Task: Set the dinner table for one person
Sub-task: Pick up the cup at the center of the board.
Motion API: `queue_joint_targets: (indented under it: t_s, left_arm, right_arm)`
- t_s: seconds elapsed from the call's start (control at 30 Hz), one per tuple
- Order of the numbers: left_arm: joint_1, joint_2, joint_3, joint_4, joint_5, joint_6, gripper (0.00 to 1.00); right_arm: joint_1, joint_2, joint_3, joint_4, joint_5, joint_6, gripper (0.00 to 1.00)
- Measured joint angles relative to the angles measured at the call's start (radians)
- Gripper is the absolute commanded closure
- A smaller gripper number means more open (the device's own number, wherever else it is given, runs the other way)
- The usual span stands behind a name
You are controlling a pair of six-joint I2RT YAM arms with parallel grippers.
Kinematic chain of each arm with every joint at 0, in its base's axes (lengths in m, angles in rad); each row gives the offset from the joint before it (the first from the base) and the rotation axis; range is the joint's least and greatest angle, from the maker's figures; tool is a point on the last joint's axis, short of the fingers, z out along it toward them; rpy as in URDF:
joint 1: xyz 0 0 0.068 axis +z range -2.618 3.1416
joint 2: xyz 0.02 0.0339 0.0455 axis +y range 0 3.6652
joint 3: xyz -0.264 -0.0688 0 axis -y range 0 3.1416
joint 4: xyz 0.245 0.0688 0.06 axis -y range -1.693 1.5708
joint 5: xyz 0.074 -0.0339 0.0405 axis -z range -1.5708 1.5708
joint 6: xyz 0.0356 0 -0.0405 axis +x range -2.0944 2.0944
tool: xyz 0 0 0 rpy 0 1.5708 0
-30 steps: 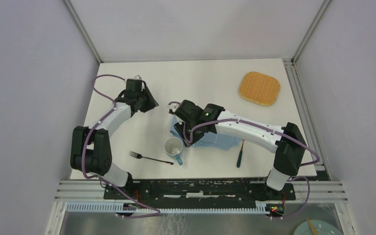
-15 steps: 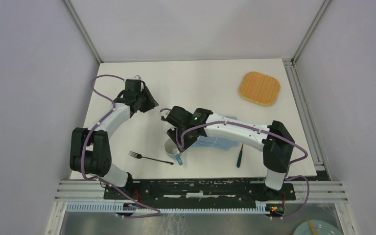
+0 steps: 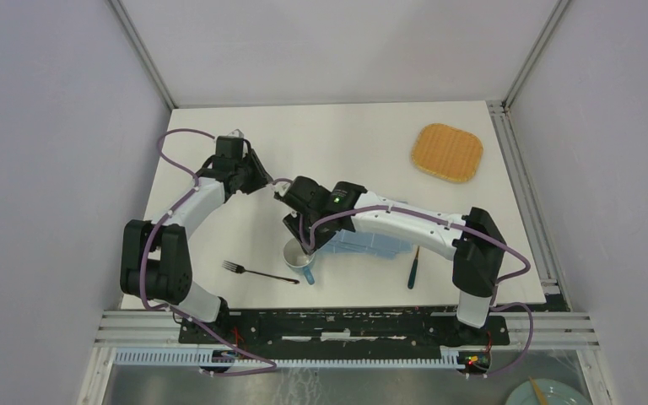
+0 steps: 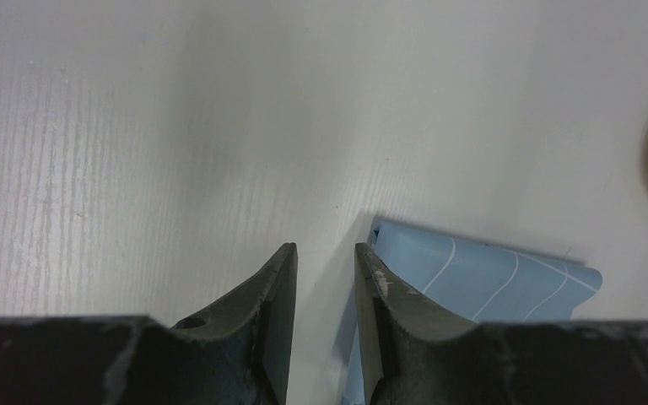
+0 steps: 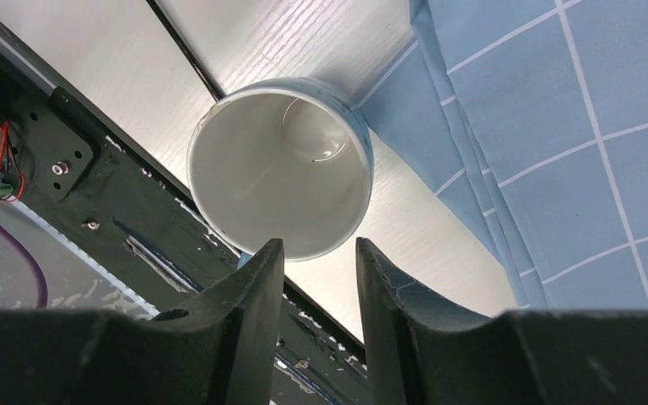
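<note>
The dinner table is the broad white top that everything stands on; it is a fixed, hard, matte surface, not something to grasp, so the handling question falls on the pieces to be laid on it. The mug stands upright and empty near the front edge, its side touching the left border of the blue checked cloth. It looks glazed, so I judge it stiff, smooth, somewhat heavy for its size and breakable if it tips. A pinch across the wall at the rim seems the surest hold, since the handle points toward the near edge and sits low. The right gripper hovers above the mug's near rim with its jaws partly spread and nothing between them. How far above the rim it is I cannot tell. The cloth lies in loose folds and should be limp and light, best taken at a corner. The left gripper hangs over bare table just beside the cloth's far corner, jaws a narrow gap apart and empty. A fork lies left of the mug, another piece of cutlery lies right of the cloth, and a woven mat sits well apart at the far right
</note>
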Motion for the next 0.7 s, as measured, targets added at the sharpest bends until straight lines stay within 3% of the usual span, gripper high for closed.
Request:
queue_joint_targets:
  t_s: [0.7]
  left_arm:
    - [0.0, -0.005, 0.0, -0.001, 0.0, 0.0, 0.62]
  right_arm:
    - [-0.016, 0.074, -0.079, 0.111, 0.023, -0.006, 0.59]
